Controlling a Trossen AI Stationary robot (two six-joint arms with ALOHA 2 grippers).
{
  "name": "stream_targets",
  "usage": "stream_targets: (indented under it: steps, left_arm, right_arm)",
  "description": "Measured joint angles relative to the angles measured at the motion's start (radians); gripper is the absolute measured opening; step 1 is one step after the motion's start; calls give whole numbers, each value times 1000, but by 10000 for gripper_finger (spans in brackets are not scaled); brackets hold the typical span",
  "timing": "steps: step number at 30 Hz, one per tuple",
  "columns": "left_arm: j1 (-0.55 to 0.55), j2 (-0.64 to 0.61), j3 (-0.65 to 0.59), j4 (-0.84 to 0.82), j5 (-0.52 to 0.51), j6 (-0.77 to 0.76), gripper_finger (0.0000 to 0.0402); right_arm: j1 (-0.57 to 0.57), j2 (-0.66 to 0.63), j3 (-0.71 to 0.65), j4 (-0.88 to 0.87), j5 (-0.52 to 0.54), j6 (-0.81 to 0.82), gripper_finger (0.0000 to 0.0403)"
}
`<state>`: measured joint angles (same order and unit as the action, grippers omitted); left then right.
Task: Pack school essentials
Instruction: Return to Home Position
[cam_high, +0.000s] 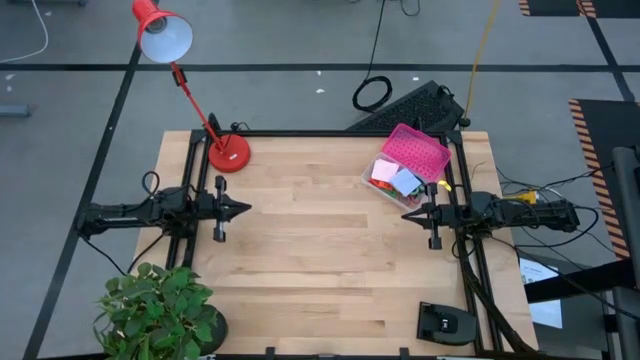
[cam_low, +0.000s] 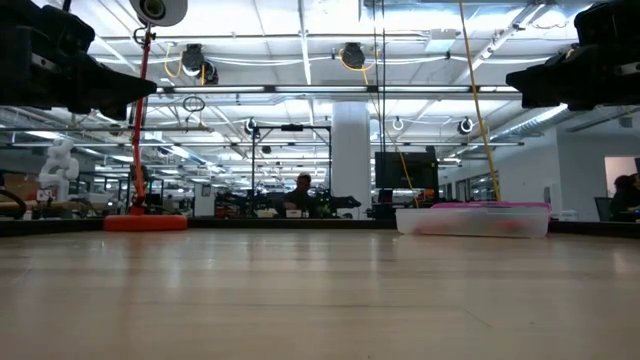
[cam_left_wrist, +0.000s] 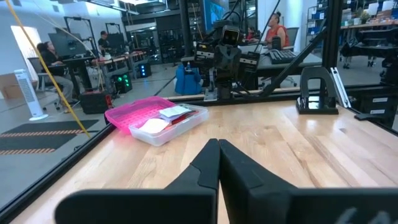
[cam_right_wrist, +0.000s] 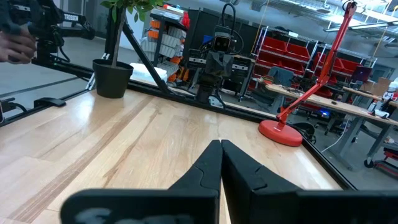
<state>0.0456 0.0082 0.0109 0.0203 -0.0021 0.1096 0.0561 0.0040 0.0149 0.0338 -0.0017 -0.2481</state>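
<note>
A clear plastic box (cam_high: 398, 182) rests flat on the table at the far right, its pink lid (cam_high: 415, 150) open at its far side. Inside show school essentials: a pale pink and a light blue pad; the box and its contents also appear in the left wrist view (cam_left_wrist: 163, 119) and low view (cam_low: 474, 218). My left gripper (cam_high: 244, 209) hovers shut at the table's left edge, far from the box. My right gripper (cam_high: 408, 214) hovers shut at the right side, just near of the box. Both hold nothing.
A red desk lamp stands with its base (cam_high: 228, 154) at the far left corner. A potted plant (cam_high: 160, 310) sits off the near left corner. A black mount (cam_high: 445, 323) is at the near right. The bare wooden tabletop (cam_high: 320, 250) stretches between the arms.
</note>
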Motion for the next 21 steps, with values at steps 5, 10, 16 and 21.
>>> stream_targets:
  steps: [5, 10, 16, 21]
  left_arm:
    - [0, 0, 0, 0, 0, -1, 6]
    - [0, 0, 0, 1, 0, -3, 28]
    - [0, 0, 0, 1, 0, -3, 35]
    - [0, 0, 0, 2, 0, -3, 37]
  right_arm:
    - [0, 0, 0, 0, 0, 0, 0]
    - [0, 0, 0, 0, 0, 0, 0]
    - [0, 0, 0, 0, 0, 0, 0]
    - [0, 0, 0, 0, 0, 0, 0]
